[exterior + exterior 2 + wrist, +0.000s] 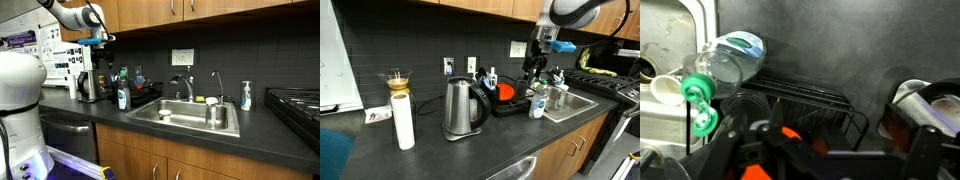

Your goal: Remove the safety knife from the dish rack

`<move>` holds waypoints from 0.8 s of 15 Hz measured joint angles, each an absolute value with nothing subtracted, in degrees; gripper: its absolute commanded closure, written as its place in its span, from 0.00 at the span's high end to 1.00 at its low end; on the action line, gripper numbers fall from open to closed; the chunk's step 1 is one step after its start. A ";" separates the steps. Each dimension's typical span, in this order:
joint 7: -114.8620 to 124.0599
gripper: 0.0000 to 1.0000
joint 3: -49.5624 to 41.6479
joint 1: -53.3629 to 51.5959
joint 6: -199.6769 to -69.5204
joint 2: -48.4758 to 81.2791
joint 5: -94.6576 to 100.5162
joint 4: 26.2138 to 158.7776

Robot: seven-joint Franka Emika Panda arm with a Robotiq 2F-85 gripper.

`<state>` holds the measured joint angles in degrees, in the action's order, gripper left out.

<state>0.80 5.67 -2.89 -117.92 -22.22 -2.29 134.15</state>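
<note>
Where the dark tabletop (430,150) runs along the wall, a white paper roll (405,120) and a steel kettle (460,108) are seen at the left. Further right, the black dish rack (515,103) is set near the sink (582,100), with a green-capped bottle (537,103) just beside it. The hand (535,66) is held above the rack; it is open. In the wrist view, an orange piece, taken for a round dish (790,133), is seen within the rack's outline.
</note>
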 measured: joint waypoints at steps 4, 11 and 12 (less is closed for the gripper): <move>0.81 1.00 6.75 -3.74 -117.91 -19.45 -0.97 131.92; 0.78 1.00 7.47 -4.79 -119.07 -12.66 0.87 126.22; 0.69 1.00 7.44 -4.79 -119.14 -11.59 1.24 125.08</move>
<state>0.69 7.44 -4.79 -119.14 -11.59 1.24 125.08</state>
